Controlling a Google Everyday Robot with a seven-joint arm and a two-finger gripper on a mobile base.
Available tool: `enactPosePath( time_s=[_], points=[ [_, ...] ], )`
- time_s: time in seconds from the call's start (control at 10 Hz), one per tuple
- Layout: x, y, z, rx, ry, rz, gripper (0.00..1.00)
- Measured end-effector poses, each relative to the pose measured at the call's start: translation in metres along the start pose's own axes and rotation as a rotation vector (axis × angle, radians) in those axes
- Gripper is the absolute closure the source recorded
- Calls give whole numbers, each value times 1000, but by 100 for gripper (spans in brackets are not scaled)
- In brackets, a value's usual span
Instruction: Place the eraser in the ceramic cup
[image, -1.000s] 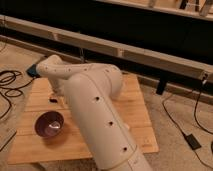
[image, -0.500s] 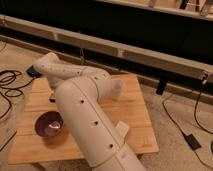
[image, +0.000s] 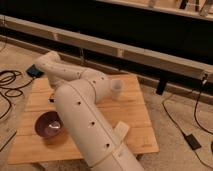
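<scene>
The hand (image: 34, 71) hangs at the wooden counter's (image: 135, 117) far-left corner, fingers wide. A small flat dark piece (image: 51, 100), possibly the eraser but not clear enough to tell, lies left of the white arm (image: 85, 115), the plain white ceramic cup (image: 116, 90) right of it.

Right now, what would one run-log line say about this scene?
gripper: at table far-left corner | ceramic cup: upright on table | eraser: not clearly visible

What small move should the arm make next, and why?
Probably bring the gripper, open near the far-left corner of the table, in toward the small dark piece beside the arm, possibly the eraser. The gripper seems to hold nothing, and the ceramic cup stands apart, on the arm's other side.
</scene>
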Motion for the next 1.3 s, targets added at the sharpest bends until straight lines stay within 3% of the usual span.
enactPosePath(
  time_s=[0.8,1.3],
  points=[
    [-18,-18,18,29,6,-27,35],
    [-35,-14,12,4,-28,-25,35]
  ],
)
